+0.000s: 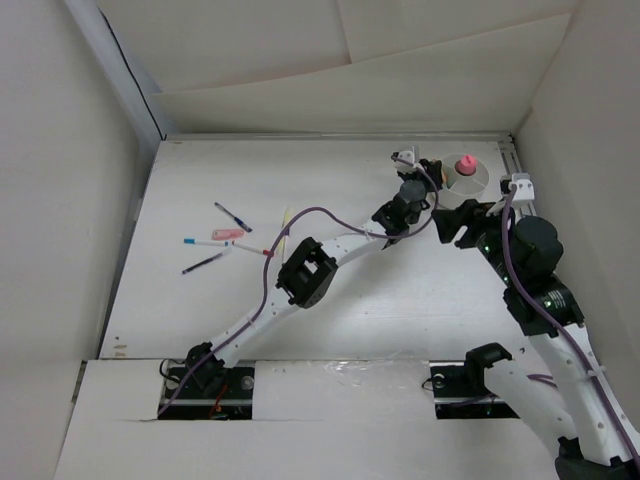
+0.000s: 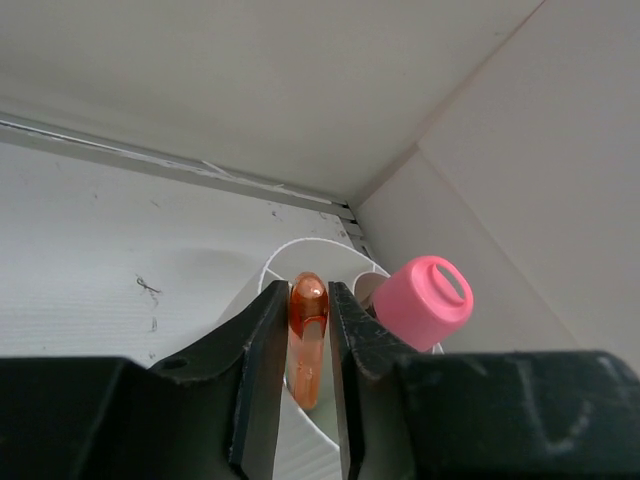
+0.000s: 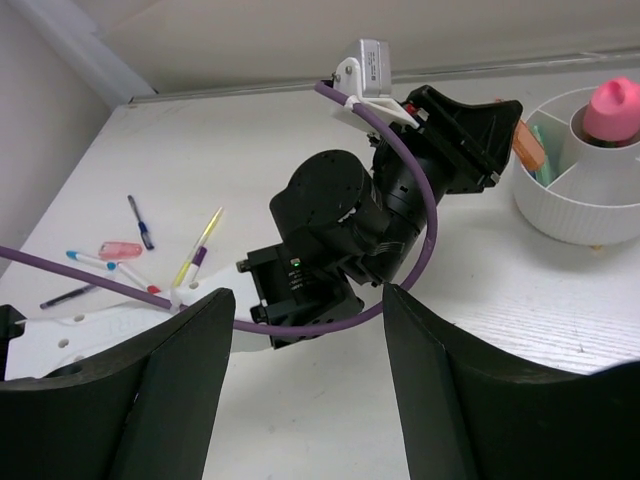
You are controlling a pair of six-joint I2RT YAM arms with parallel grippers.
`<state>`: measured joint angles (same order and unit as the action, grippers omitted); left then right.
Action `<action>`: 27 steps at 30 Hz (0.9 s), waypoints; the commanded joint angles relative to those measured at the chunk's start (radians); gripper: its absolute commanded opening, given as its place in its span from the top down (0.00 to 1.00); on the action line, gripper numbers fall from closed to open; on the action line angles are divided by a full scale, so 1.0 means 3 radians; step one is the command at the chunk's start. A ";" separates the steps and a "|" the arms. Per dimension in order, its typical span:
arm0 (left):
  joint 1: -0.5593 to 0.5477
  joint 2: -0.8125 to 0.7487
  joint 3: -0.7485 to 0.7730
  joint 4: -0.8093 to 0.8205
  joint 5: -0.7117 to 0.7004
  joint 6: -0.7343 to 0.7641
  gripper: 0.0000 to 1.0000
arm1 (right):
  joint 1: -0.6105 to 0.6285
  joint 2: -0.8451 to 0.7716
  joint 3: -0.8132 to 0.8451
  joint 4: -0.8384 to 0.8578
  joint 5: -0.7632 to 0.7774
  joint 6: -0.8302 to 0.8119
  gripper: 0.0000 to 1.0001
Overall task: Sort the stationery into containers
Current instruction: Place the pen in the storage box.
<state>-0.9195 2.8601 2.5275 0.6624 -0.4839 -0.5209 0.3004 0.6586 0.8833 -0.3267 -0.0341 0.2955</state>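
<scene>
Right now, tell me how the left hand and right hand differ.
The left hand is shut on the orange piece; the right hand is open and empty. The left hand is at the rim of the white cup; the right hand sits back from it. Both are black, two-fingered.

Cup (image 2: 335, 262) mostly behind left pincer (image 2: 309, 300)

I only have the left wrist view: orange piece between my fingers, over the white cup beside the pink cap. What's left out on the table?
Observer: A yellow pencil, a small pink piece and several thin pens lie on the table's left side.
Operator: And the right gripper?
Observer: Open and empty, just on the near side of the cup.
Operator: Anything else in the cup?
Observer: A bluish pen leans in an outer compartment.
</scene>
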 commanded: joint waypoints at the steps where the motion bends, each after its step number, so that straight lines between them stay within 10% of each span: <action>1: -0.0003 -0.0023 0.0176 0.0251 -0.0049 0.0013 0.79 | -0.0020 0.0024 0.0001 0.0245 -0.0050 0.0033 0.33; 10: -0.0003 -0.0227 -0.0074 0.0185 0.0018 0.0013 0.49 | -0.0020 0.0054 -0.0030 0.0276 -0.0050 0.0033 0.33; 27: 0.0109 -0.2240 -0.2370 0.0385 0.0079 -0.0093 0.40 | -0.0020 -0.0043 -0.0157 0.0460 -0.0142 -0.0029 0.40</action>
<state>-0.9134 2.3772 1.8801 0.7086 -0.4587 -0.5179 0.3004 0.6621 0.8593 -0.2699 -0.0544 0.2909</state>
